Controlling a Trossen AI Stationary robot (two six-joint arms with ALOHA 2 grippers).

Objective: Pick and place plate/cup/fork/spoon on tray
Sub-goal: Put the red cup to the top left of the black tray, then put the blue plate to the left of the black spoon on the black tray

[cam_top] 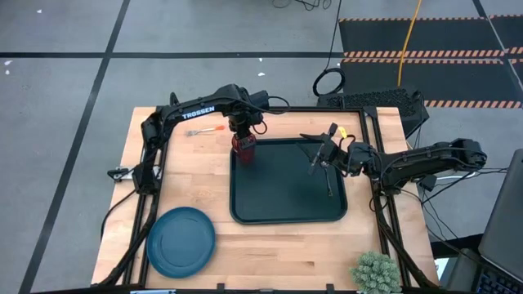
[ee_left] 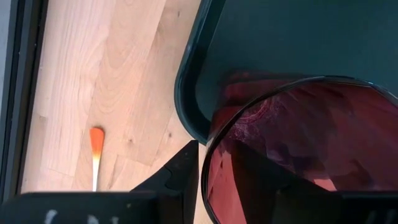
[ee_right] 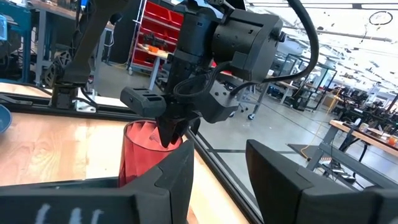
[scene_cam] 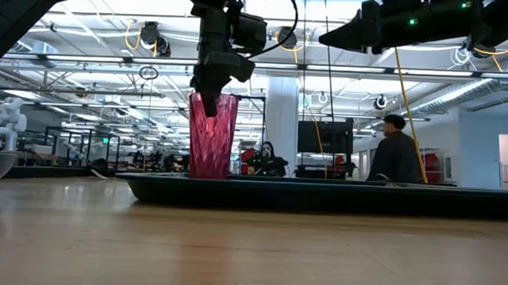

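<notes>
Evidently the cup point(cam_top: 244, 149) stands upright in the tray point(cam_top: 286, 214) at its far-left corner, with the left gripper point(cam_top: 242, 135) straddling its rim, one finger inside; whether those jaws grip or have let go I cannot tell. Right gripper point(cam_top: 317, 161) hovers over the tray, jaws spread and empty, beside the spoon point(cam_top: 328, 183) lying there

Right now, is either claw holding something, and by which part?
The left claw is at the rim of the red cup, which stands on the tray; firm grip unclear. The right claw holds nothing.
</notes>
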